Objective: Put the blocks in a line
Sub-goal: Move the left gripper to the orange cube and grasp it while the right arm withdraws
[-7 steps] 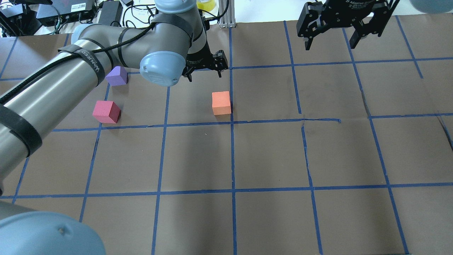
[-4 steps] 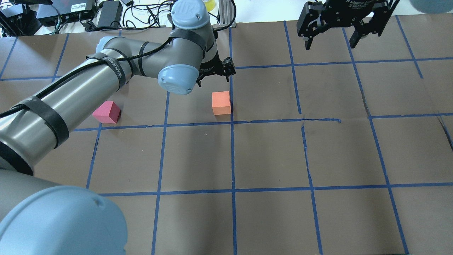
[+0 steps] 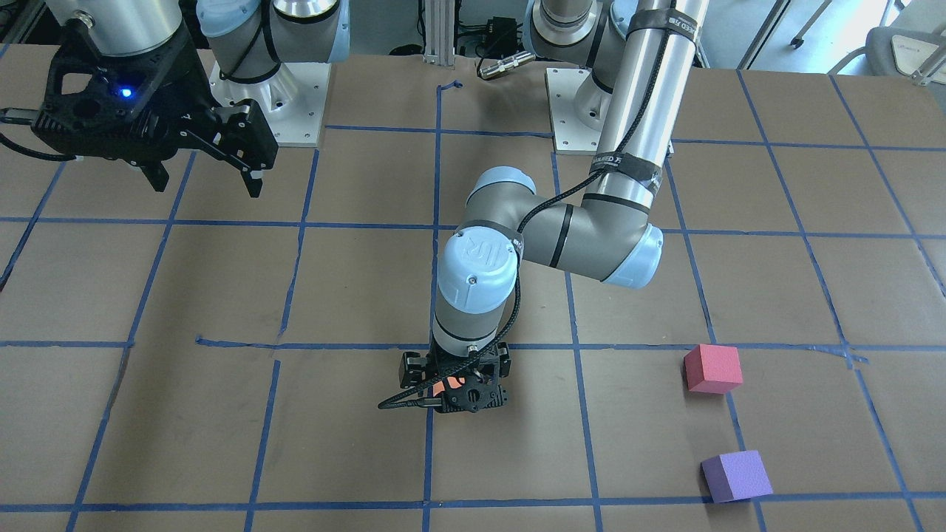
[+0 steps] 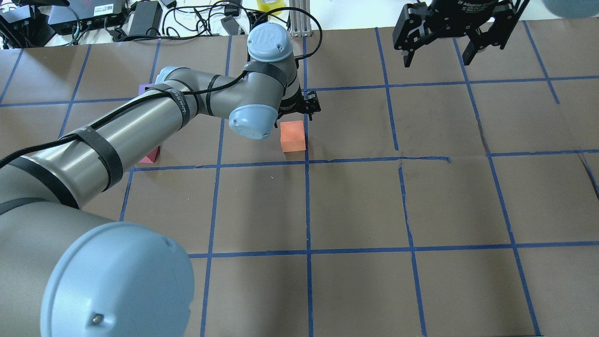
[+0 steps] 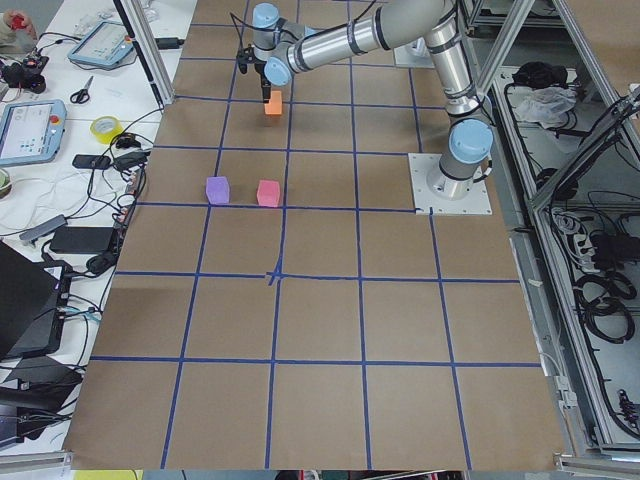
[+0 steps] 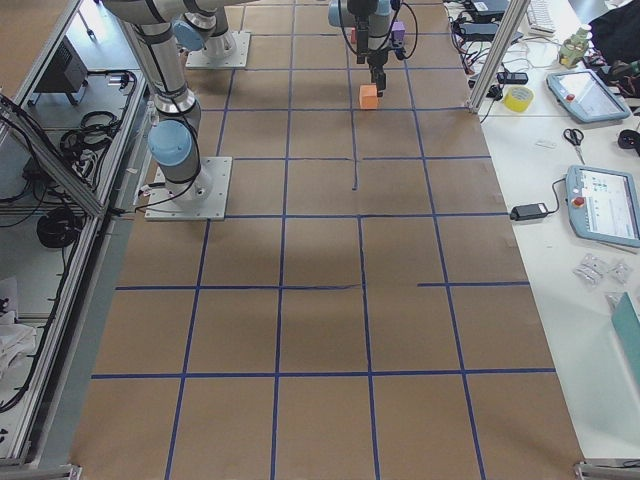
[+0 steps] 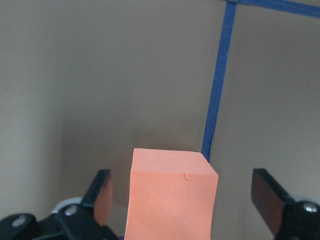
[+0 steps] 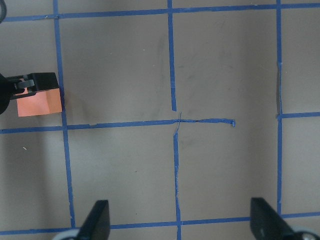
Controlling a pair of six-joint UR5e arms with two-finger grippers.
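Observation:
The orange block (image 4: pixel 293 135) sits on the brown table beside a blue tape line. My left gripper (image 4: pixel 299 106) hangs directly over it, open. In the left wrist view the orange block (image 7: pixel 172 195) stands between the two fingers (image 7: pixel 102 195), with a gap on each side. The pinkish-red block (image 3: pixel 712 368) and the purple block (image 3: pixel 735 475) lie apart, off to the robot's left. In the overhead view my left arm hides most of both. My right gripper (image 4: pixel 437 56) is open and empty, high over the far right of the table.
The brown table (image 4: pixel 355 206) carries a grid of blue tape lines. Cables, power bricks and a roll of yellow tape (image 6: pixel 519 98) lie beyond its far edge. The arm bases (image 3: pixel 266 103) stand at the robot's side.
My left arm has swung right and toward the orange block, and its gripper now hangs over it. The arm now covers the purple block and most of the pinkish-red one. The right gripper has not moved.

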